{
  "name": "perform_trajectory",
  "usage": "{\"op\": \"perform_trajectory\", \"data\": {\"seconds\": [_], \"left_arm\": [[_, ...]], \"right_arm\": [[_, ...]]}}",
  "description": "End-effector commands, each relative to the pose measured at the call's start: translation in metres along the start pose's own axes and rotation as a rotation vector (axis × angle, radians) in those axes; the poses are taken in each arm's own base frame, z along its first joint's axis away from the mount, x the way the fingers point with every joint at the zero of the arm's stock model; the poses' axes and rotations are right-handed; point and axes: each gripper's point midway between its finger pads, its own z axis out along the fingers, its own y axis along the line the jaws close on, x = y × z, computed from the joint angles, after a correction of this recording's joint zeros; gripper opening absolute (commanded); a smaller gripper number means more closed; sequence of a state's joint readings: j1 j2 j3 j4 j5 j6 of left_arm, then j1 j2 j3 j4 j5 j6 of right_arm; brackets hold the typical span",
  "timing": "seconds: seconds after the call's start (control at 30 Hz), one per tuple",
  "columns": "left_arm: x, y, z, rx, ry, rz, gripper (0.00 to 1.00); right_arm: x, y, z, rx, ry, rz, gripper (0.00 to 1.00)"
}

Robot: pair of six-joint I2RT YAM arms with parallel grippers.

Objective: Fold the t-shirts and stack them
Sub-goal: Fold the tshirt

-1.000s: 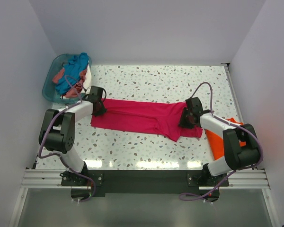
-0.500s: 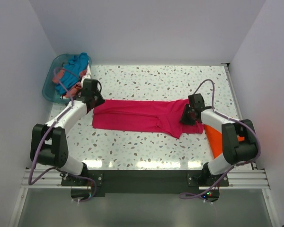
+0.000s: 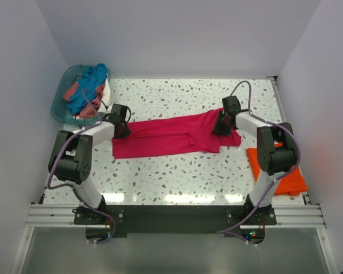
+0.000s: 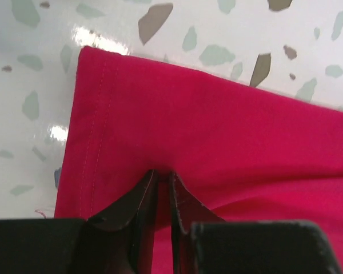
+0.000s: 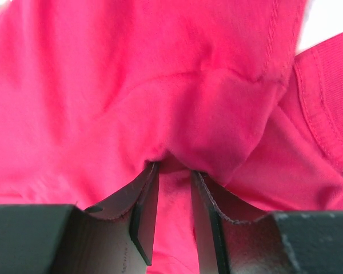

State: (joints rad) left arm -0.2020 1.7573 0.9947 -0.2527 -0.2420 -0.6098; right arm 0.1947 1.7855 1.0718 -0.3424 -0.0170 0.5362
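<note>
Here, magenta t-shirt [image 3: 171, 135] lies stretched across frame centre. Left gripper [image 4: 160, 188] and right gripper [image 5: 170, 194] each clamp cloth at opposite ends, likely tensioning it flat for folding. Orange t-shirt [image 3: 280, 174] lower right.

left gripper [image 4: 160, 188]: low, reaching outward, jaws nearly closed | right gripper [image 5: 171, 182]: low, jaws apparently pinched

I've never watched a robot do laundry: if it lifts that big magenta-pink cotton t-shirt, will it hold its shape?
Probably not: the magenta-pink cotton t-shirt already bunches where each gripper pinches it, so it should droop. It looks thin, likely light, and would probably drag rather than slide neatly.
</note>
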Motion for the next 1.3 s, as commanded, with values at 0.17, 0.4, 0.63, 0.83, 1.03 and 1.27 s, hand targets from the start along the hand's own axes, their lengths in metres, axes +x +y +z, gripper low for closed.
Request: {"op": "perform_trajectory", "data": {"seconds": [0.17,0.4,0.63,0.83,1.03,1.27], "left_arm": [[0.101,0.013,-0.05,0.084,0.095,-0.067,0.17],[0.167,-0.046,-0.114,0.364,0.149,-0.025,0.39],[0.081,-0.071,-0.144,0.334,-0.127,0.127,0.58],[0.068,-0.089,-0.125,0.265,-0.134,0.3,0.39],[0.074,-0.11,-0.104,0.268,-0.099,0.439,0.29],[0.085,-0.129,-0.087,0.29,-0.055,0.511,0.31]], "right_arm": [[-0.091,0.027,0.078,0.096,0.046,-0.203,0.38],[-0.186,0.124,0.084,-0.082,-0.148,-0.424,0.8],[-0.213,0.128,-0.01,-0.023,-0.346,-0.337,0.94],[-0.153,0.102,-0.018,-0.021,-0.229,-0.176,0.73],[-0.102,0.095,0.014,-0.071,-0.118,-0.114,0.43],[-0.088,0.078,0.054,-0.007,-0.048,-0.104,0.38]]}}
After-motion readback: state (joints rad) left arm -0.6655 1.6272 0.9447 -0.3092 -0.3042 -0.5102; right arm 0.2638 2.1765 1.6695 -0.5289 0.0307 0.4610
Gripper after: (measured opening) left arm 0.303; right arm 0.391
